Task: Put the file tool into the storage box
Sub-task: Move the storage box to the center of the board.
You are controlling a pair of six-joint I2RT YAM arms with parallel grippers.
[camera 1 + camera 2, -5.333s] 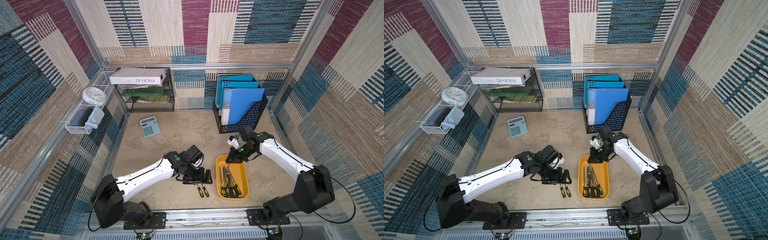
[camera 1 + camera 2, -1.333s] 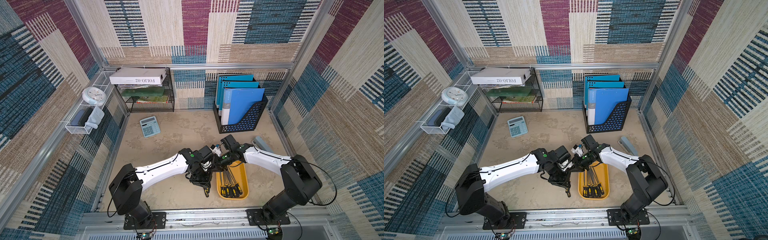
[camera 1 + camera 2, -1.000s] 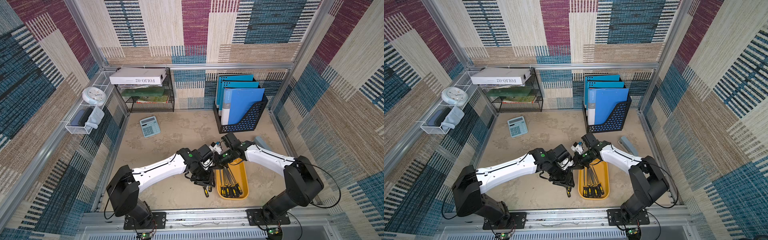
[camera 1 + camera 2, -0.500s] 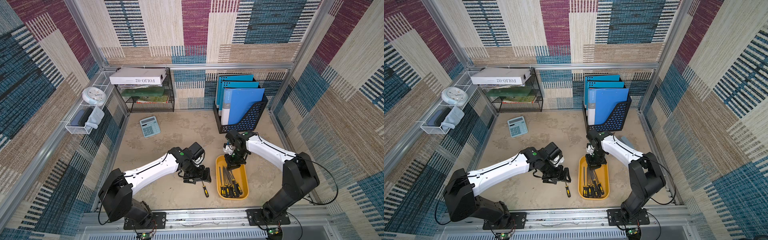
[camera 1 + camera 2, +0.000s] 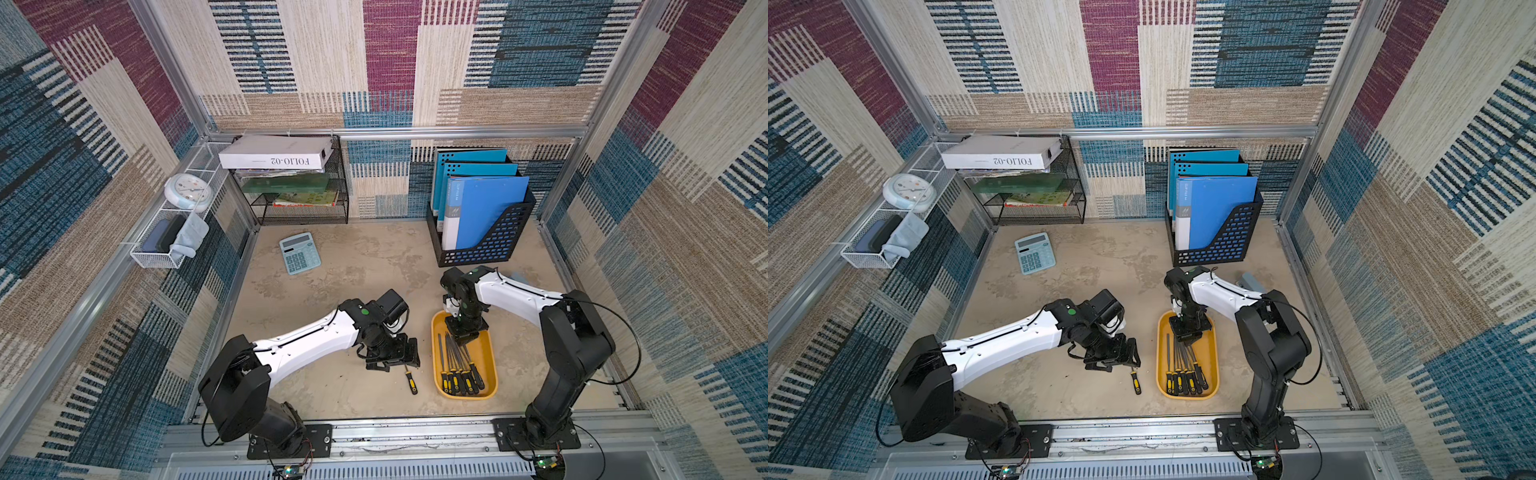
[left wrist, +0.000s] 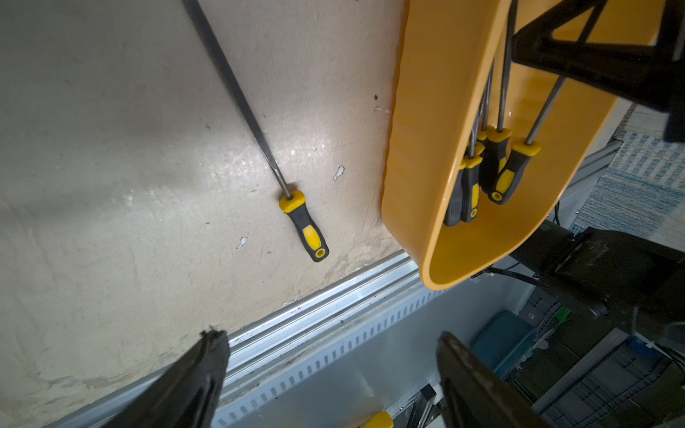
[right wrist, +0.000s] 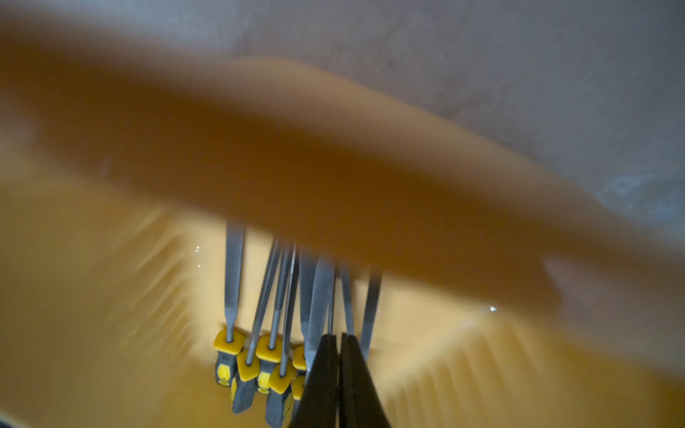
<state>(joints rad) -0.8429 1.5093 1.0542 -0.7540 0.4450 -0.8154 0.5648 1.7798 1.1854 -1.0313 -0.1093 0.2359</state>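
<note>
1. Table (image 5: 353,270): beige, mottled surface, seen in both top views. The work area lies in its 5 o'clock sector.
2. Storage box (image 5: 487,353) (image 5: 1211,353): yellow-orange tray flat on the table, long axis running 12 to 6 o'clock.
3. Left gripper (image 5: 395,357) (image 6: 330,344): positioned at 9 o'clock of the storage box, close beside it. Fingers (image 6: 207,355) stand wide apart with only the table edge between them; it grips nothing.
4. Right gripper (image 5: 463,338) (image 7: 339,339): pointing down into the 12 o'clock end of the storage box, over the file blades. Fingers are pressed together, closed. Contact with a blade cannot be confirmed.
5. Stored files (image 5: 457,374) (image 7: 259,355): several lie lengthwise inside the box, black-and-yellow handles bunched at the 6 o'clock end.
6. File tool (image 5: 411,381) (image 5: 1136,382) (image 6: 304,226): lies on the table outside the box, just off its 9 o'clock side, handle toward 6 o'clock. In the top views its blade runs under the left gripper toward 12 o'clock; contact there cannot be determined.
</note>
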